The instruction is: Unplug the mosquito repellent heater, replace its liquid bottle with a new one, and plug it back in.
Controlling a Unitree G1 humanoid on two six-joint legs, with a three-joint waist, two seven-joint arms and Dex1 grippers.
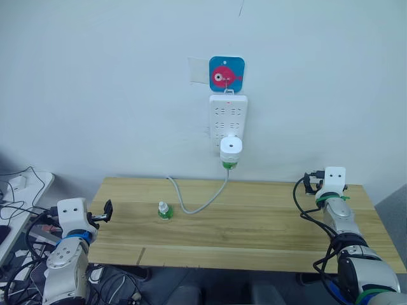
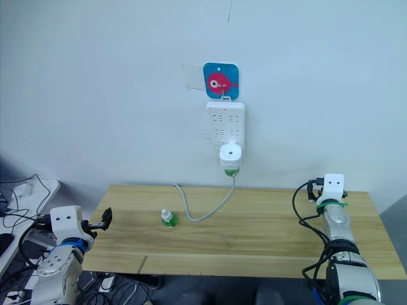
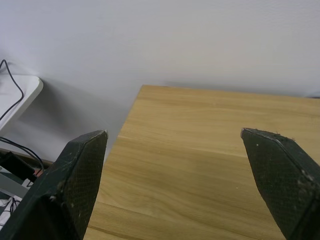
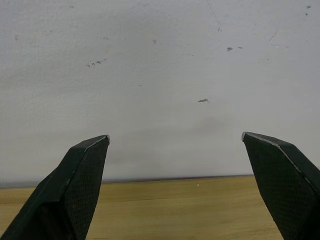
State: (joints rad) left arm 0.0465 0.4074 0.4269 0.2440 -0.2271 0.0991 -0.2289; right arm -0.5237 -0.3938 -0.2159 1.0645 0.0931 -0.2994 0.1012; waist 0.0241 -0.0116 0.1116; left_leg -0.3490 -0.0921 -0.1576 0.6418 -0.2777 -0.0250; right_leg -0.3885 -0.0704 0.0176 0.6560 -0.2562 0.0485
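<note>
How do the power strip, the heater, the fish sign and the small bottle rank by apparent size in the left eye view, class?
1. power strip
2. fish sign
3. mosquito repellent heater
4. small bottle, though it stands nearer the camera.

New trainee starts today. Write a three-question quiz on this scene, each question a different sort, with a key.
1. True or false: the mosquito repellent heater is plugged into the power strip on the wall.
2. Multiple choice: the spare liquid bottle stands
A. in the left claw
B. on the wooden table, left of the grey cable
C. in the right claw
3. Fill in: both claws are ____ and hold nothing.

Key
1. True; its green bottle hangs below it.
2. B
3. open
</note>
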